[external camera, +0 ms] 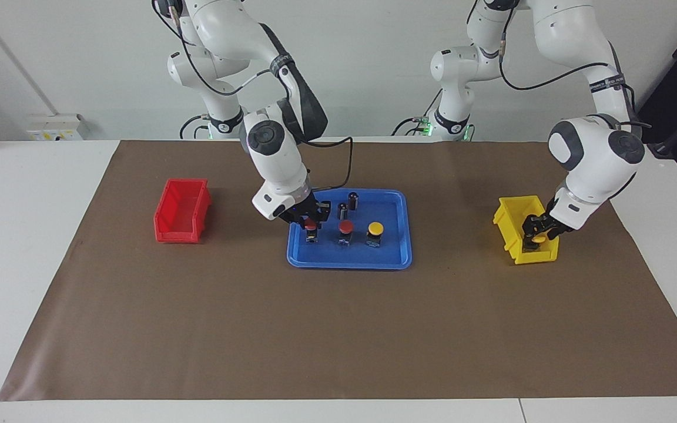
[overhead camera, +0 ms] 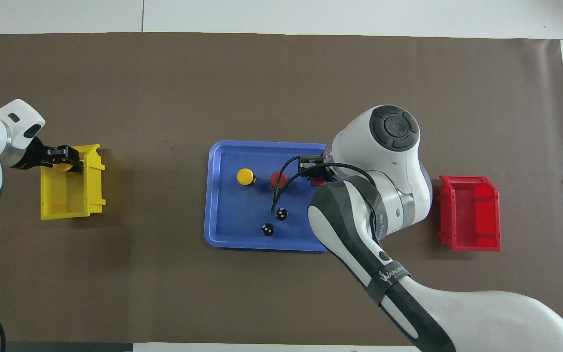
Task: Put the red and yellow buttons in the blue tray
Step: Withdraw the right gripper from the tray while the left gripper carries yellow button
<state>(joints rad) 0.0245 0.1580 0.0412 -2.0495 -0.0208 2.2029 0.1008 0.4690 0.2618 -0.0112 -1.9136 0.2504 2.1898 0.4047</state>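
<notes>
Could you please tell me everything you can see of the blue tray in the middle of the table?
The blue tray is a wide, flat rectangle of smooth plastic with rounded corners and a low rim, lying level on the brown mat between the red bin and yellow bin. In it stand two red buttons, one yellow button and, nearer the robots, two dark cylinders. The right gripper is at the red button toward the red bin.
</notes>
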